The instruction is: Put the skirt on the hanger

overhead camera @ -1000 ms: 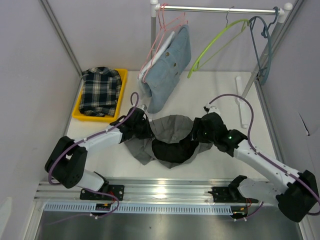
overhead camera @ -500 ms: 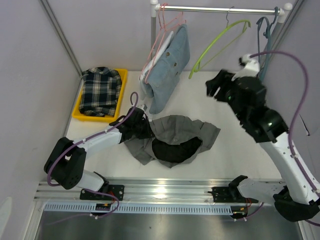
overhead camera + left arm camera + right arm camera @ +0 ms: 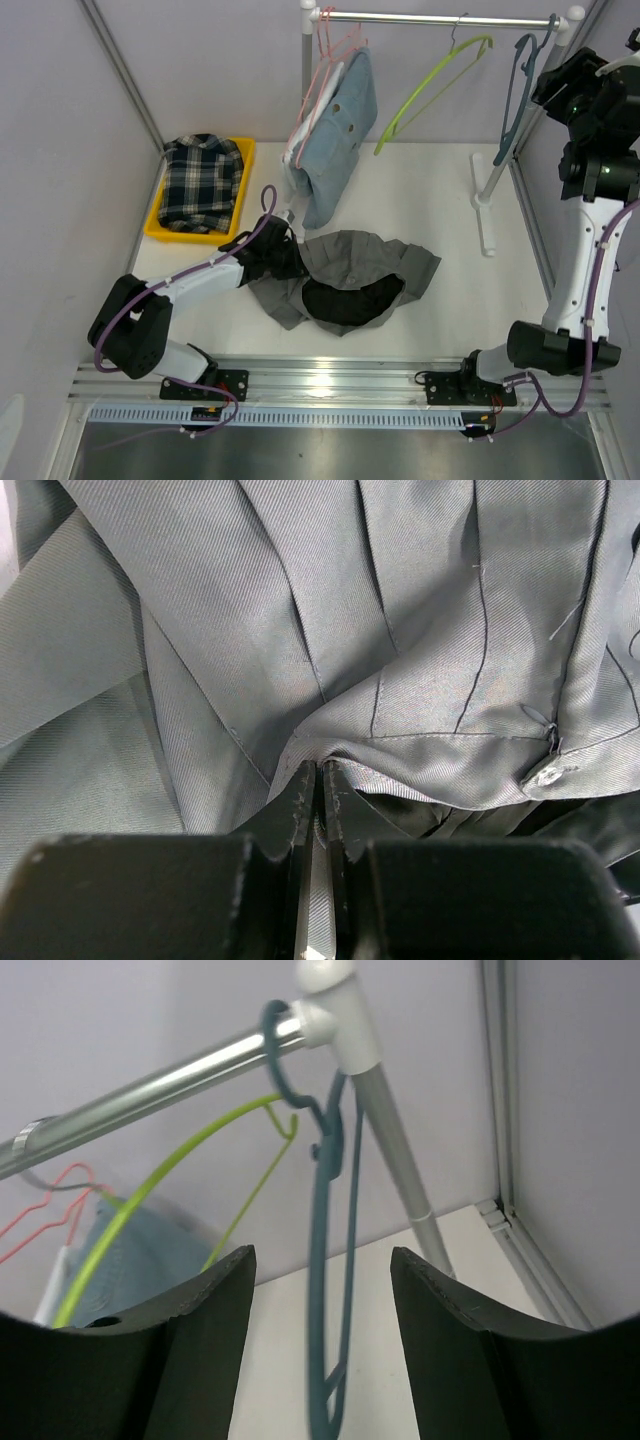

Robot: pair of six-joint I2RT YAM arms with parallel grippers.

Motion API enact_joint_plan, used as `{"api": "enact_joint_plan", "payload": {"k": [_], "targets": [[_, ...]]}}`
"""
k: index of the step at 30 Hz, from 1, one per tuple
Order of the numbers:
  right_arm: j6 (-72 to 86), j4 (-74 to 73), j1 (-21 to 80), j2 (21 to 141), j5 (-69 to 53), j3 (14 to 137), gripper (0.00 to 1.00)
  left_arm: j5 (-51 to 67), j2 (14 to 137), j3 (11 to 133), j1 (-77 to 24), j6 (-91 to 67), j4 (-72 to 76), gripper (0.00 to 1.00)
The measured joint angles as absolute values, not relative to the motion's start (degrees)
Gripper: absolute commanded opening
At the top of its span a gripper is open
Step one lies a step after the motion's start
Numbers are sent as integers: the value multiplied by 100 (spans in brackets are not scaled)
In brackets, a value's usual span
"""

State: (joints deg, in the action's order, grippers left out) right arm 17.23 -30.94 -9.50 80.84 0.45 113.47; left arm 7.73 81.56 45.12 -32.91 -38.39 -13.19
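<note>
The skirt (image 3: 350, 262) is grey, the hanger (image 3: 318, 1290) teal.

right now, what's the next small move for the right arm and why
Probably ease the right fingers forward and close them on the blue hanger. It hangs on the rail, framed between those open fingers but not yet gripped, while the left fingers pinch the skirt on the table.

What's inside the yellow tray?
A folded plaid shirt lies in the yellow tray, heaped above its rim. It covers almost the whole bottom, so anything beneath the shirt cannot be seen.
</note>
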Motion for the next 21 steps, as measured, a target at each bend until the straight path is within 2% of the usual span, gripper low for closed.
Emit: {"api": "enact_joint_plan", "payload": {"k": [4, 12, 14, 16, 19, 21], "targets": [[1780, -3026, -1291, 8694, -429, 11590, 63, 773, 8152, 4530, -3299, -3804, -1382, 10], [1769, -3024, -1321, 9699, -742, 12232, 60, 773, 8152, 4611, -3304, -3745, -1463, 10], [1743, -3044, -1317, 9751, -740, 12248, 55, 773, 8152, 4615, -3304, -3745, -1468, 10], [1699, -3065, -1286, 9754, -733, 12248, 40, 773, 8152, 4615, -3304, -3745, -1470, 10], [1623, -3074, -1216, 9754, -661, 12248, 29, 773, 8152, 4615, -3304, -3745, -1470, 10], [1579, -3098, -1144, 9754, -609, 12248, 26, 773, 8152, 4615, -3304, -3745, -1470, 10]]}}
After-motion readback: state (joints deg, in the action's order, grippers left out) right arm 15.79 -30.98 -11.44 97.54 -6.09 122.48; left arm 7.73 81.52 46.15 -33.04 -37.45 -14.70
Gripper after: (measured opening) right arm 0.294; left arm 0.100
